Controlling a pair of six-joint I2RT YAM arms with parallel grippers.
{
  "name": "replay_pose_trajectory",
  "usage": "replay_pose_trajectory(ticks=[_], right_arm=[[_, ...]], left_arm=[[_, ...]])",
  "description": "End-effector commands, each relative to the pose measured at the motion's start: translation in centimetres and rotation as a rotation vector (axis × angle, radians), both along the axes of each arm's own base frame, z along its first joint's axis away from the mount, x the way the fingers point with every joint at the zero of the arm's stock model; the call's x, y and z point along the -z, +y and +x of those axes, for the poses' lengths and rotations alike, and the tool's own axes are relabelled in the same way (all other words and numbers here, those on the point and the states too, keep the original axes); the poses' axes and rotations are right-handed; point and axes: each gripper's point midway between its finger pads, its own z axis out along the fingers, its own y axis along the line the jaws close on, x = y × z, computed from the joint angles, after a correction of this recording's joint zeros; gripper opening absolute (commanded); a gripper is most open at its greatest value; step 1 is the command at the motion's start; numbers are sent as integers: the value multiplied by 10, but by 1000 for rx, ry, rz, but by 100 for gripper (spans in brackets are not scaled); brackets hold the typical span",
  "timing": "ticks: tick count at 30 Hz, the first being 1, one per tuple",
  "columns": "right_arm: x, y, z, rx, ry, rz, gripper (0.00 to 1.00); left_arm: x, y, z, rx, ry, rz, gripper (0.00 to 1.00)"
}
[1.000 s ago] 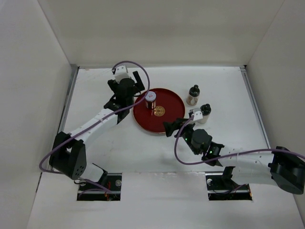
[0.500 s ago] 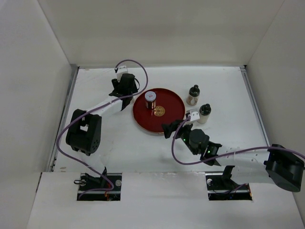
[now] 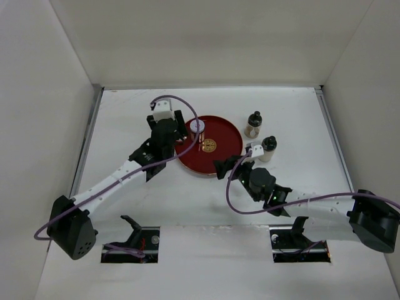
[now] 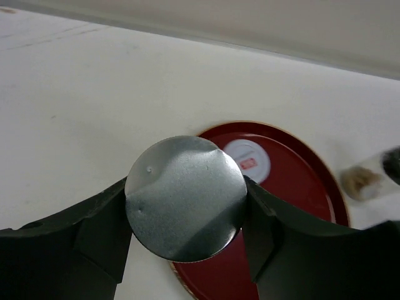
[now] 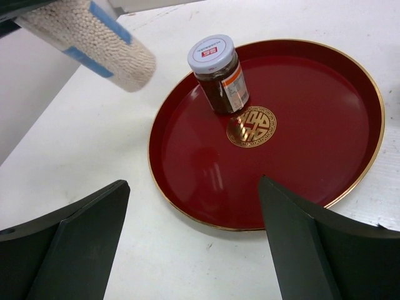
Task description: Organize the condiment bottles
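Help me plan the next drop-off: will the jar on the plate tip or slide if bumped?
The jar looks short and wide on a flat base, so it would probably slide rather than tip. The plate looks glossy, so sliding may come easily. Dark contents fill the jar nearly to the cap: likely heavy for its size.

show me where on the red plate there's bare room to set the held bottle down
Free: on the red plate, its right half and near part, from the gold emblem out to the rim. Crowded: its far-left part, where the dark jar stands. The open right gripper hovers at the near-right rim, and two squat bottles stand just off the right edge.
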Motion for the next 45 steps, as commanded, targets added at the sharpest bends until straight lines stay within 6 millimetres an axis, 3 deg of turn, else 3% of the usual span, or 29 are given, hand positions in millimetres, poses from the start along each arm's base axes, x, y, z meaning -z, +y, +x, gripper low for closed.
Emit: replay_pose_trajectory(ticks=[1, 4, 13, 15, 19, 23, 26, 28, 32, 35, 37, 39, 41, 43, 45], right_arm=[[-19, -3, 4, 22, -26, 76, 91], [-22, -11, 7, 51, -34, 88, 90], [-28, -56, 23, 172, -53, 131, 91], [-24, -65, 29, 203, -48, 127, 91], [-17, -74, 39, 234, -39, 92, 97], [-30, -80, 43, 250, -50, 71, 99], [-45, -90, 51, 288, -39, 49, 99], [-53, -100, 63, 328, -21, 26, 90], [-67, -119, 89, 380, 30, -29, 42], [-71, -140, 111, 442, 77, -73, 35], [-70, -151, 127, 464, 114, -121, 43], [-66, -160, 143, 482, 158, -180, 67], [-60, -163, 160, 488, 203, -237, 89], [-50, -162, 176, 473, 256, -305, 97], [-38, -161, 192, 462, 304, -361, 100]], left_arm=[[-5, -49, -8, 116, -29, -80, 40], [6, -81, -7, 184, -25, -92, 41], [58, -111, -7, 256, 77, -46, 44], [70, -113, -10, 261, 94, -18, 50], [83, -114, -14, 274, 101, -14, 75], [82, -108, -20, 272, 93, -29, 89], [70, -102, -30, 264, 54, -82, 100], [56, -94, -42, 259, 10, -142, 100], [32, -62, -65, 203, -97, -253, 100], [37, -43, -82, 171, -132, -332, 100], [50, -31, -87, 151, -138, -368, 100], [63, -20, -90, 135, -140, -400, 98], [75, -13, -91, 132, -145, -426, 82], [84, -4, -90, 118, -158, -433, 73], [90, 4, -88, 106, -167, -434, 72]])
